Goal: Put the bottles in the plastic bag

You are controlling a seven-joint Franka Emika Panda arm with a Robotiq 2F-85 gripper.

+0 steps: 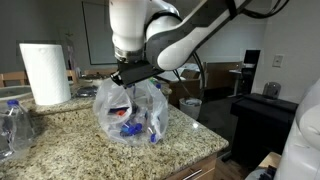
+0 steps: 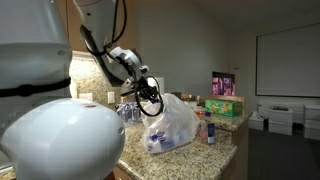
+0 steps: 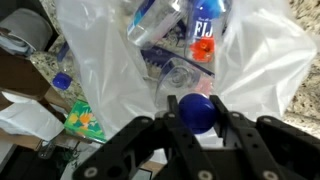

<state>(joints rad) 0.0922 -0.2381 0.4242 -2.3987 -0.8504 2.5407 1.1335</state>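
While tool (image 3: 196,122) pinches blue-capped bottle (image 3: 196,108) over plastic bag (image 1: 128,112): speckled granite counter (image 1: 70,142), white-walled room.

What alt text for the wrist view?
Jaws shut on a blue-capped bottle directly above an open plastic bag that already holds several bottles, one with a red and blue label. Speckled counter shows at the left.

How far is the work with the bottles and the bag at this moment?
Done: several bottles lie inside the plastic bag. In hand: the gripper has its fingers shut on the blue cap of one bottle above the bag's mouth. Left: dropping that one in, then the loose bottles on the counter.
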